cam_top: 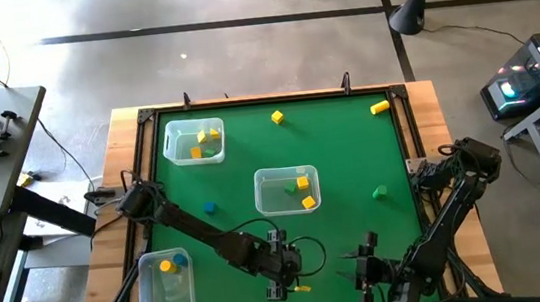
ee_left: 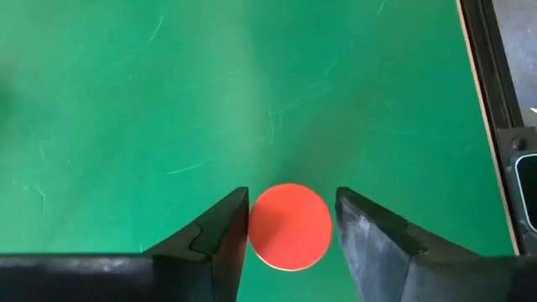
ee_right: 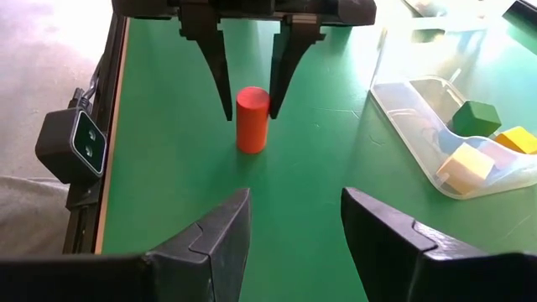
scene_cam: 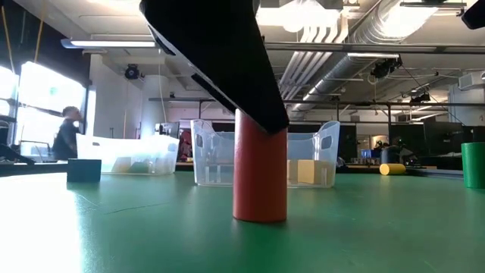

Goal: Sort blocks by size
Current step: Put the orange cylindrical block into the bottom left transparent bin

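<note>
Three clear bins [cam_top: 194,142] sit on the green counter [cam_top: 350,143], and each already holds a few blocks: yellow, orange and green ones in the far-left bin, yellow and green ones in the middle bin [cam_top: 287,190], and an orange-yellow and a blue piece in the near-left bin [cam_top: 164,286]. So the sorting looks partly done, as a judgement. Still loose on the counter are a yellow block [cam_top: 277,117], a yellow cylinder [cam_top: 379,107], a green cylinder [cam_top: 380,192] and a blue block [cam_top: 210,208]. The left gripper [ee_left: 290,231] is down at the near edge of the counter, its fingers [ee_left: 225,235] part open and set either side of an upright red cylinder [ee_right: 252,119]; narrow gaps show on both sides, so it is straddled, not yet gripped. The cylinder stands on the counter. The right gripper [ee_right: 292,231] waits near the same edge, just beside the left one, fingers part open and empty. This cylinder and the four loose pieces remain to be binned.
</note>
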You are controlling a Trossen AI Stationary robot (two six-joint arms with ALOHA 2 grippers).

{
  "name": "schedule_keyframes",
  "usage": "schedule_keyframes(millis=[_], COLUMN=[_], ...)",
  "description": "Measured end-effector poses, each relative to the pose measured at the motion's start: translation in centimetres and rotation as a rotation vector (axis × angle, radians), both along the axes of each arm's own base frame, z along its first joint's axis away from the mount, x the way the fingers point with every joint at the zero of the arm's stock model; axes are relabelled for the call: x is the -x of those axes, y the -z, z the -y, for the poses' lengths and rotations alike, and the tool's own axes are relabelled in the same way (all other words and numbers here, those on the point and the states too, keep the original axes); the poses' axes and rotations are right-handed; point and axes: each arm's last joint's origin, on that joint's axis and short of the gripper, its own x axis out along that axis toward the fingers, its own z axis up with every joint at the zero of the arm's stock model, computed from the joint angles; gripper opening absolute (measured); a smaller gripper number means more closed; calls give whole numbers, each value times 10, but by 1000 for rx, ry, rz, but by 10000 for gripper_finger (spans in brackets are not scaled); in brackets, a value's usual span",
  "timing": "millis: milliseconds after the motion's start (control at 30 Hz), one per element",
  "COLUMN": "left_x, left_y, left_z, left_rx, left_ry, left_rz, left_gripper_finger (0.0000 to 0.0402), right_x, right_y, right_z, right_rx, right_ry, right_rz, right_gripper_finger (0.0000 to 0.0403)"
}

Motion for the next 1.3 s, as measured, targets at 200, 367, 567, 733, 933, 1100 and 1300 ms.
schedule_keyframes(millis=[200,367,567,733,933,1100,1300], left_x=[0,0,4,28,81,133,186], left_y=[-4,-5,-27,-65,-92,-95,-114], left_z=[0,0,9,32,63,86,108], left_rx=[1,-3,-42,-129,-184,-206,-100], left_ry=[3,4,29,1,-160,-366,-512], left_rz=[-15,-22,-71,-159,-311,-457,-367], left_gripper_finger=[131,105,94,92,91,90,90], right_x=[0,0,0,0,0,0,-1], right_y=[0,0,0,0,0,0,-1], right_z=[0,0,0,0,0,0,-1], right_rx=[0,0,0,-3,-3,-1,23], right_ry=[0,0,0,2,2,1,-15], right_rz=[0,0,0,1,2,2,12], right_gripper_finger=[181,181,181,181,181,181,181])
